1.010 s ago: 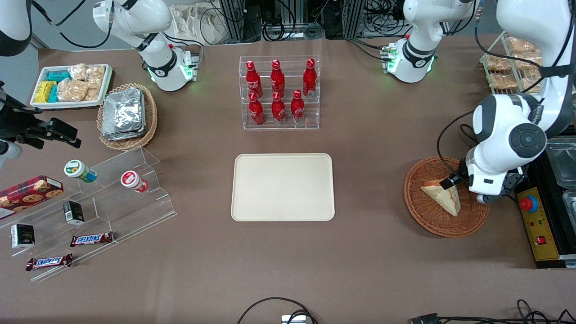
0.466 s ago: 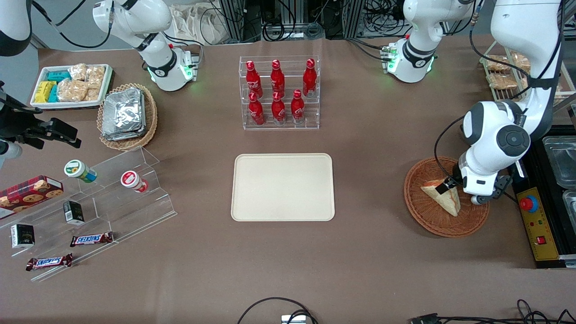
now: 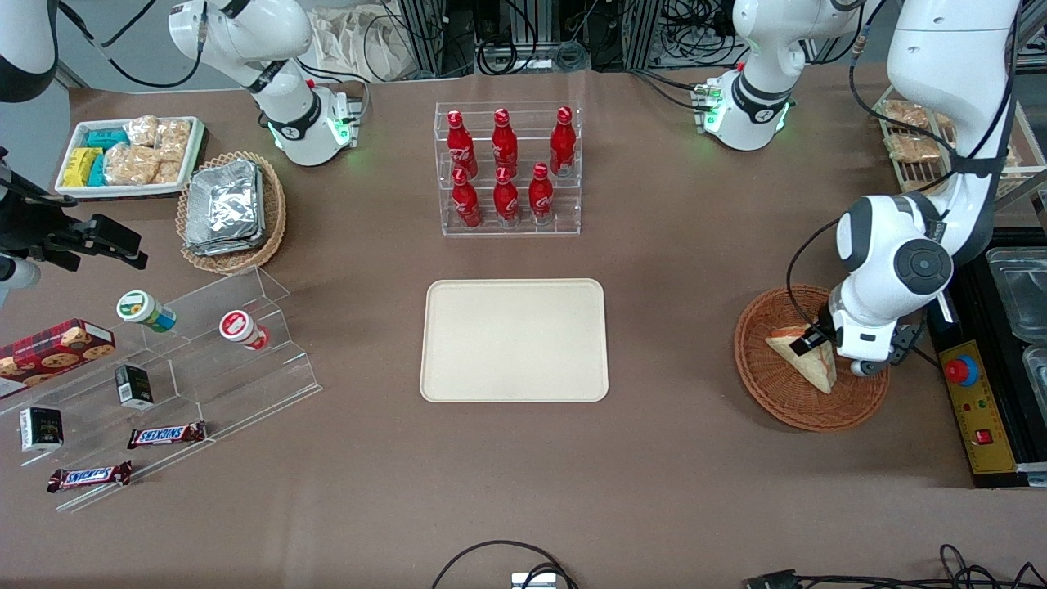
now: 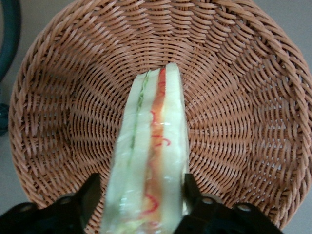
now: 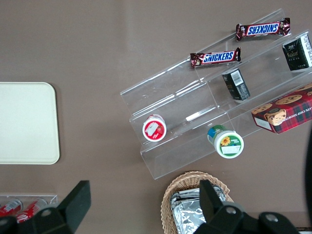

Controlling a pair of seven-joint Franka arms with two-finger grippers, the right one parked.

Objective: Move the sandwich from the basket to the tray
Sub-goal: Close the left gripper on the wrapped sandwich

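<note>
The sandwich [image 3: 806,364], a pale bread wedge with red and green filling, stands on edge in the round orange-brown basket [image 3: 785,409] at the working arm's end of the table. My gripper [image 3: 811,339] reaches down into the basket over the sandwich's upper end. In the left wrist view the gripper [image 4: 141,204] has a black finger beside each bread face of the sandwich [image 4: 151,161], not yet shut on it, with the basket's weave [image 4: 243,97] all around. The cream tray [image 3: 514,339] lies bare at the table's middle, well apart from the basket, and shows in the right wrist view [image 5: 24,122].
A clear rack of red bottles [image 3: 507,168] stands farther from the camera than the tray. A yellow control box with a red button [image 3: 969,393] sits beside the basket. A foil-packet basket [image 3: 231,209], snack tray [image 3: 127,155] and acrylic snack stand [image 3: 204,343] lie toward the parked arm's end.
The working arm's wrist has come down lower over the basket. The sandwich stays in the same spot in the basket.
</note>
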